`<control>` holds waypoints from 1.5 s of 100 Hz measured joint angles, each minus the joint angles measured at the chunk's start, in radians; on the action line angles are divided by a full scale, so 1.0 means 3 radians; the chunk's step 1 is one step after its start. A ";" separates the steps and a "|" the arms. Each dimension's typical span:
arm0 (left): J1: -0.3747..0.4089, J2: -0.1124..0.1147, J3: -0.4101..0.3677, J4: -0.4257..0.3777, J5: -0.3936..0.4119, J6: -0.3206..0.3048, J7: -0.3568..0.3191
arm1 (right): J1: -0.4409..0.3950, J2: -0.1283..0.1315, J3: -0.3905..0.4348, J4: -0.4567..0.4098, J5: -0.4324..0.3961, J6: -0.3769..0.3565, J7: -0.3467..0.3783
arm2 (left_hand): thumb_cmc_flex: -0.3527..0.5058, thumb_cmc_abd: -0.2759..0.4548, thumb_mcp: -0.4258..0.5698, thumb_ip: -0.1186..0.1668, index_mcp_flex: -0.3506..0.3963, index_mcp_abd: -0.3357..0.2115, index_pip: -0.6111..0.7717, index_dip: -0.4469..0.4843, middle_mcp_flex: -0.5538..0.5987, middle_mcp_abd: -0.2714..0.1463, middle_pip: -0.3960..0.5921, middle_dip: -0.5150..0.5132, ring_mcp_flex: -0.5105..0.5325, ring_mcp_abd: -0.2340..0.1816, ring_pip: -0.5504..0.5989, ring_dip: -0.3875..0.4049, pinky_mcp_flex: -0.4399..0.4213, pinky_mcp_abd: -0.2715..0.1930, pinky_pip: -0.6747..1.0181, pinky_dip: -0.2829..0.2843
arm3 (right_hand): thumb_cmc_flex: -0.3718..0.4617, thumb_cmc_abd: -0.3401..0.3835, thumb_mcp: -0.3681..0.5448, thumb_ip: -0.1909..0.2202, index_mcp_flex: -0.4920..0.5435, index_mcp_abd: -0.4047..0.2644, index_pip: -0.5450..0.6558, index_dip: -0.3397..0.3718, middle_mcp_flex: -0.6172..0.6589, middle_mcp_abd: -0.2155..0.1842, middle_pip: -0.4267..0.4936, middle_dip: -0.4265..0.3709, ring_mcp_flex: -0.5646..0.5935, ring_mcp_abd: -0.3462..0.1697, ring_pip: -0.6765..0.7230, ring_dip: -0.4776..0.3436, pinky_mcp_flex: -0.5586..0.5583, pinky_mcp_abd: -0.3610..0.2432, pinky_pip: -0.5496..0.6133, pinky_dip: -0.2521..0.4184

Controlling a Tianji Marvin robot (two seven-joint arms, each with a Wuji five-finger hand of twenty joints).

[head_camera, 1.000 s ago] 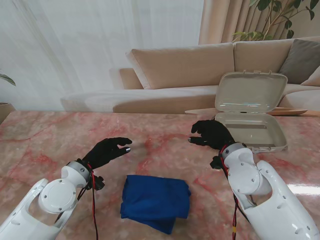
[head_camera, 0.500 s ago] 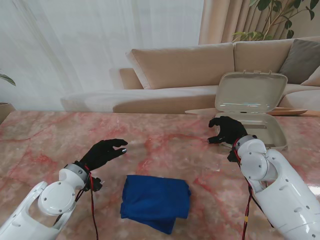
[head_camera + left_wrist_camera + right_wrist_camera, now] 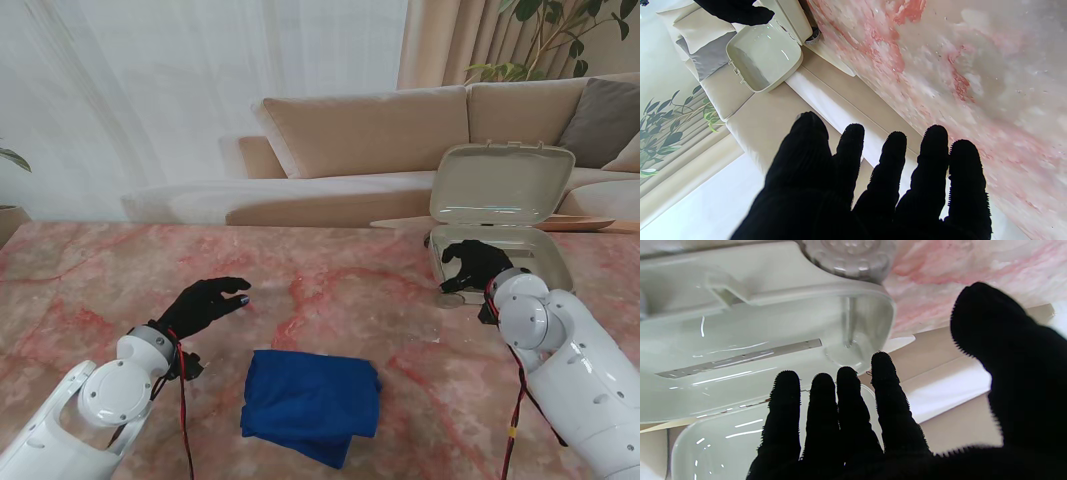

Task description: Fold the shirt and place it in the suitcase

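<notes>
The left hand (image 3: 205,303) is hovering over the pink marble desk (image 3: 90,280), its black-gloved fingers (image 3: 893,156) spread loosely and slightly curled, gripping nothing and touching nothing. The right hand (image 3: 473,263) is reaching over the near left corner of the open suitcase (image 3: 530,262), four fingers (image 3: 846,396) lying side by side with the thumb held wide apart; it is carrying nothing, and whether the fingertips are brushing the suitcase rim cannot be told. The suitcase is sitting at the far right of the desk with its lid (image 3: 503,183) standing upright. The blue shirt (image 3: 312,403) is lying folded on the desk nearer to me, between the two arms, well apart from both hands.
</notes>
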 measured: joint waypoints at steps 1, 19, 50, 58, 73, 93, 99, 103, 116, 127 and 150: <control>0.0000 0.0000 0.0000 0.0000 0.0000 0.0003 0.0000 | 0.0006 0.0002 -0.0002 0.0011 0.0000 -0.0001 0.0006 | 0.0000 0.0000 0.0000 0.0000 0.0000 0.0000 0.0000 0.0000 0.0000 -0.0001 0.0000 0.0000 0.0000 0.0000 0.0000 0.0000 0.0000 0.0000 0.0000 -0.0001 | 0.0000 0.0000 0.0000 0.0000 0.0000 0.0000 0.0000 0.0000 -0.0001 0.0000 0.0000 -0.0001 0.0000 0.0000 0.0000 0.0000 0.0000 0.0000 0.0000 0.0000; 0.0008 0.0000 -0.0008 -0.0025 0.0013 0.0086 -0.0018 | 0.0093 0.0027 -0.0035 0.0168 0.0001 -0.0003 0.0059 | 0.0000 0.0000 0.0000 0.0000 0.0000 0.0000 0.0000 0.0000 0.0000 -0.0001 0.0000 0.0000 0.0000 0.0000 0.0000 -0.0001 0.0000 0.0001 0.0000 -0.0020 | 0.0000 -0.0002 0.0003 0.0000 0.0000 0.0036 0.0000 -0.0015 -0.0031 0.0000 -0.0016 -0.0005 -0.0039 -0.0013 0.0007 -0.0006 -0.0002 -0.0036 -0.0042 0.0000; 0.0037 0.0001 -0.0019 -0.0056 0.0017 0.0139 -0.0045 | 0.0237 0.0048 -0.0154 0.0417 0.0033 -0.0001 0.0105 | 0.0000 0.0000 0.0000 0.0000 0.0000 0.0000 0.0000 0.0000 0.0000 -0.0002 0.0000 0.0000 0.0000 0.0000 0.0000 -0.0001 0.0000 0.0001 -0.0002 -0.0033 | 0.0000 -0.0002 0.0003 -0.0001 0.0007 0.0043 0.0000 -0.0019 -0.0031 0.0000 0.0016 -0.0044 -0.0039 -0.0013 0.0039 -0.0042 -0.0002 -0.0038 -0.0042 0.0000; 0.0050 0.0001 -0.0027 -0.0066 0.0017 0.0153 -0.0051 | 0.0256 0.0048 -0.0176 0.0459 0.0041 -0.0003 0.0105 | 0.0000 0.0000 0.0000 0.0000 0.0000 0.0000 0.0000 0.0000 0.0000 -0.0002 0.0000 0.0000 0.0000 0.0000 0.0000 -0.0001 0.0000 0.0001 -0.0002 -0.0033 | 0.0011 -0.0008 0.0021 -0.0001 0.0008 0.0044 0.0000 -0.0019 -0.0031 0.0000 0.0019 -0.0044 -0.0039 -0.0013 0.0046 -0.0042 -0.0002 -0.0038 -0.0042 0.0000; 0.0056 0.0003 -0.0032 -0.0071 0.0017 0.0166 -0.0061 | 0.0279 0.0050 -0.0209 0.0515 0.0045 -0.0009 0.0100 | 0.0000 0.0000 0.0000 0.0000 0.0000 0.0000 0.0000 0.0000 0.0000 -0.0002 0.0000 0.0000 0.0000 0.0000 0.0000 -0.0001 0.0000 0.0001 -0.0002 -0.0035 | 0.0145 -0.0053 0.0113 -0.0001 0.0009 0.0044 0.0000 -0.0019 -0.0031 0.0000 0.0024 -0.0044 -0.0039 -0.0013 0.0084 -0.0042 -0.0002 -0.0039 -0.0043 0.0000; 0.0055 0.0004 -0.0032 -0.0072 0.0015 0.0181 -0.0078 | 0.0317 0.0050 -0.0257 0.0602 0.0094 -0.0034 0.0093 | 0.0000 0.0000 0.0000 0.0000 0.0000 0.0000 0.0000 0.0000 0.0000 -0.0002 0.0000 0.0000 0.0000 0.0000 0.0000 -0.0001 0.0000 0.0002 -0.0029 -0.0035 | 0.0355 -0.0086 0.0259 -0.0001 0.0052 -0.0008 0.0076 -0.0020 0.0020 -0.0004 0.0093 -0.0044 -0.0032 -0.0013 0.0132 -0.0042 0.0036 -0.0039 -0.0047 0.0000; 0.0054 0.0005 -0.0032 -0.0073 0.0012 0.0187 -0.0086 | 0.0329 0.0051 -0.0272 0.0630 0.0094 -0.0052 0.0093 | 0.0000 0.0000 0.0000 0.0000 0.0000 0.0000 0.0000 0.0000 0.0000 -0.0003 0.0000 0.0000 0.0000 0.0000 0.0000 -0.0001 0.0000 0.0003 -0.0029 -0.0036 | 0.0463 -0.0087 0.0292 -0.0001 0.0135 -0.0044 0.0138 -0.0024 0.0124 -0.0039 0.0125 -0.0044 0.0061 -0.0013 0.0228 -0.0042 0.0083 -0.0039 0.0001 0.0000; 0.0054 0.0006 -0.0032 -0.0073 0.0012 0.0191 -0.0093 | 0.0334 0.0051 -0.0280 0.0644 0.0095 -0.0061 0.0093 | 0.0000 0.0000 0.0000 0.0000 0.0000 0.0000 0.0000 0.0000 0.0000 -0.0003 0.0000 0.0000 0.0000 0.0000 0.0000 -0.0001 0.0000 0.0003 -0.0029 -0.0035 | 0.0504 -0.0087 0.0294 -0.0001 0.0179 -0.0048 0.0165 -0.0028 0.0192 -0.0042 0.0178 -0.0044 0.0145 -0.0012 0.0231 -0.0042 0.0114 -0.0039 0.0004 0.0000; 0.0053 0.0010 -0.0032 -0.0074 0.0010 0.0204 -0.0120 | 0.0345 0.0051 -0.0306 0.0676 0.0141 -0.0088 0.0081 | 0.0000 0.0000 0.0000 0.0000 0.0000 0.0000 0.0000 0.0000 0.0000 -0.0003 0.0000 0.0000 0.0000 0.0000 0.0000 -0.0001 0.0000 0.0004 -0.0029 -0.0036 | 0.0511 0.0045 0.0325 -0.0001 0.0247 -0.0096 0.0364 -0.0037 0.0429 -0.0096 0.0296 0.0049 0.0270 0.0004 0.0322 0.0037 0.0218 -0.0037 0.0203 0.0000; 0.0051 0.0012 -0.0032 -0.0074 0.0009 0.0206 -0.0134 | 0.0351 0.0050 -0.0329 0.0692 0.0175 -0.0104 -0.0015 | 0.0000 0.0000 0.0000 0.0000 0.0000 0.0000 0.0000 0.0000 0.0000 -0.0003 0.0000 0.0000 0.0000 0.0000 0.0000 -0.0001 0.0000 0.0005 -0.0030 -0.0036 | 0.0663 0.0056 0.0323 -0.0276 0.0423 -0.0173 0.0575 -0.0037 0.0672 -0.0174 0.0326 0.0120 0.0521 -0.0076 0.0328 0.0136 0.1618 -0.0670 0.0729 0.0099; 0.0059 0.0015 -0.0044 -0.0081 0.0009 0.0225 -0.0151 | 0.0333 0.0041 -0.0323 0.0673 0.0201 -0.0120 -0.0037 | 0.0000 0.0000 0.0000 0.0000 0.0000 0.0000 0.0000 0.0000 0.0000 -0.0008 0.0000 -0.0001 0.0000 0.0000 0.0000 -0.0001 0.0000 0.0008 -0.0030 -0.0036 | 0.0674 0.0064 0.0224 -0.0349 0.0622 -0.0345 0.1032 -0.0409 0.1006 -0.0243 0.0315 0.0164 0.0725 -0.0114 0.0372 0.0257 0.2183 -0.1180 0.0644 0.0196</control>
